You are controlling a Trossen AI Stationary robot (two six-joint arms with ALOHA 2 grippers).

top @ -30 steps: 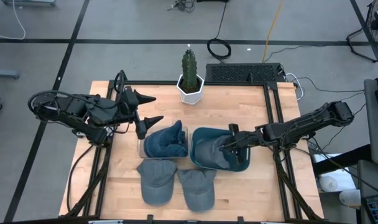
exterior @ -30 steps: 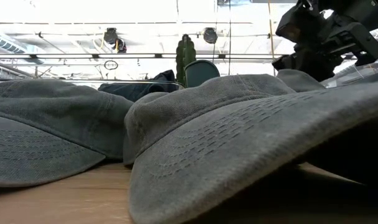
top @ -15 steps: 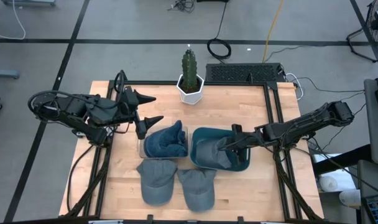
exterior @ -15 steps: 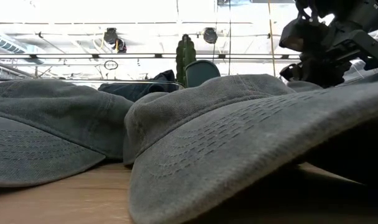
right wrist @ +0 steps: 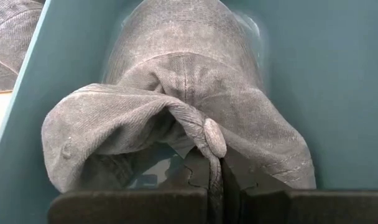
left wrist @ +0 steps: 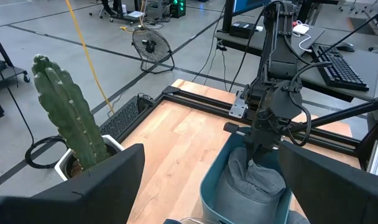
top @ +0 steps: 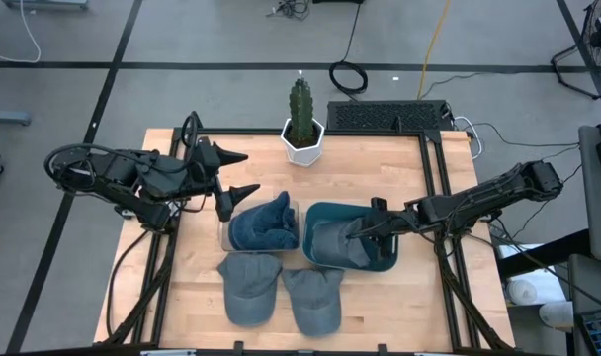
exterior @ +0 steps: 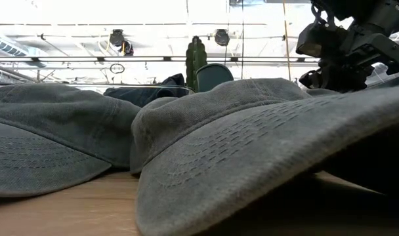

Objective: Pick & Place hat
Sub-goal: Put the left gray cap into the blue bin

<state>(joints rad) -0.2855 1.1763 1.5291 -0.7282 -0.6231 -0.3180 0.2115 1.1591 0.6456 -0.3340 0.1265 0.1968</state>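
A grey hat [top: 330, 240] lies crumpled in the teal bin [top: 310, 212] right of the table's middle. My right gripper [top: 366, 231] reaches into the bin from the right and is shut on it. My left gripper [top: 247, 174] hangs open in the air at the left. It is above and just left of a dark blue hat [top: 264, 222] that sits in a clear container [top: 224, 235]. Two more grey hats [top: 249, 288] [top: 313, 298] lie flat on the wood near the front edge. My right gripper pinches a fold of the hat's crown [right wrist: 215, 177] between its two shut fingers, just below the top button [right wrist: 214, 137]. The fingers slant down from the table's right side. The hat sits in the bin, its crown caved in and its brim end toward the bin's far wall.
A potted cactus [top: 301, 119] stands at the table's far edge, behind the containers. In the low view the two front hats [exterior: 252, 131] [exterior: 48, 137] fill the foreground. Bare wood lies to the left and right of the front hats.
My right gripper has tipped and rolled a little at the wrist while staying shut on the hat. In the low view the hat's raised crown has sunk lower in the bin.
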